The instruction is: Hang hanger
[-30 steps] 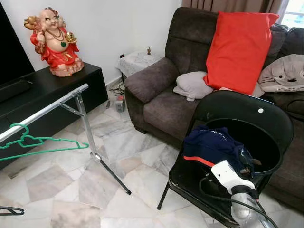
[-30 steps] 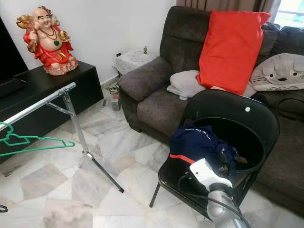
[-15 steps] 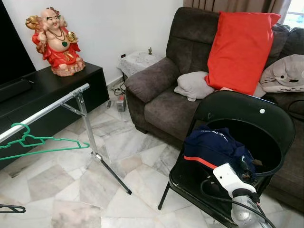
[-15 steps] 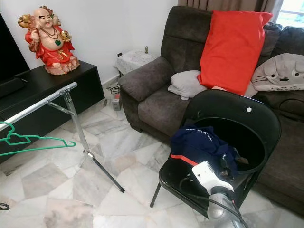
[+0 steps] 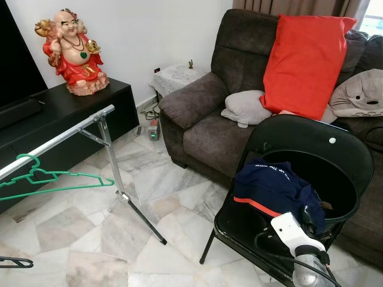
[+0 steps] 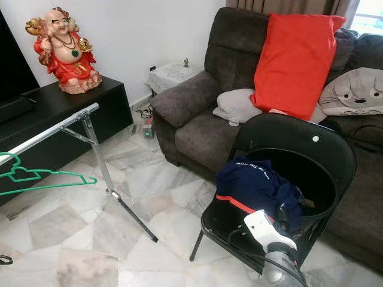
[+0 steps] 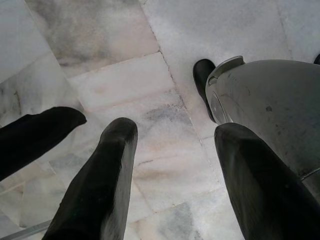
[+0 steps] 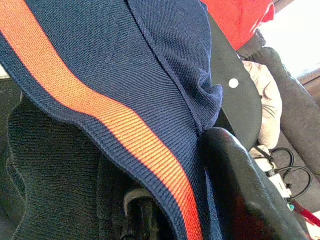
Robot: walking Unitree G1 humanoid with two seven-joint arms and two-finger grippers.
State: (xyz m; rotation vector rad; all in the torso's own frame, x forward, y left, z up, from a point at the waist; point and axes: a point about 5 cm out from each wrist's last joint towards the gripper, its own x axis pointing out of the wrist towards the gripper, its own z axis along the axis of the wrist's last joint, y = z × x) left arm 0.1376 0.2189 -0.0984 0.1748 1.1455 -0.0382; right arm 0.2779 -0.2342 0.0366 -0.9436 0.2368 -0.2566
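Robot reaching into clothes on a black folding chair, with a green hanger already on a rail to its left.

The right gripper point(image 8: 200, 190) is pressed into a navy garment with an orange stripe point(image 5: 272, 185) heaped on the black folding chair point(image 5: 311, 146); one black finger lies against the fabric, and whether it grips anything cannot be told. The left gripper point(image 7: 170, 170) hangs idle over the marble floor point(image 5: 78, 230), fingers spread, holding nothing. The green hanger point(image 5: 54, 179) hangs on the silver rail point(image 5: 57, 140), well away on the far side from the right gripper. Seemingly a pickup step; next it needs a firm hold.
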